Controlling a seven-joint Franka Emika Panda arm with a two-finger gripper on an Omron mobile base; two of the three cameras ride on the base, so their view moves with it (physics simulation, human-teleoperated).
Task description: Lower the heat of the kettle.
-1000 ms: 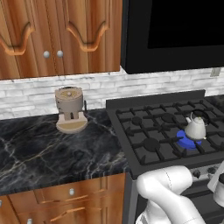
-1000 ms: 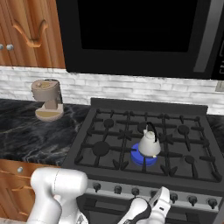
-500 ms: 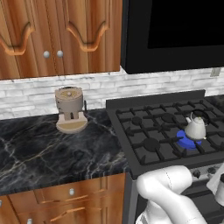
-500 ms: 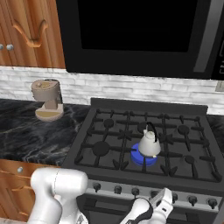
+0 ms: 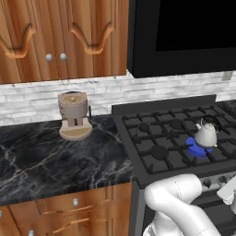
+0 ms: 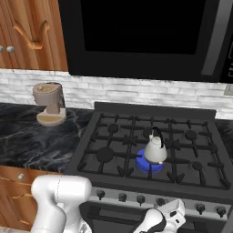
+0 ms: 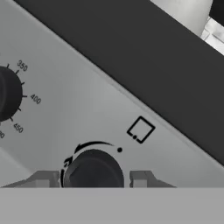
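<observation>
Pincer (image 7: 94, 179) is open around the burner knob (image 7: 93, 171), one dark fingertip (image 7: 43, 179) at its 9 o'clock, the other at its 3 o'clock, on the stove's grey control panel (image 7: 87, 105). A second dial (image 7: 6, 94), marked 350 to 450, sits toward 10 o'clock of this knob.

Step in hand, by my reading: knob is between the open fingers and the turn is the work now. Next move calls for rotating the wrist toward a lower setting without slipping off.

Arm is folded low before the stove front, hand at the knob row. Kettle (image 6: 155, 148) stands on the front centre burner over a blue flame (image 6: 144, 164); coffee machine (image 6: 49, 103) is on the countertop well off at 9 o'clock.
</observation>
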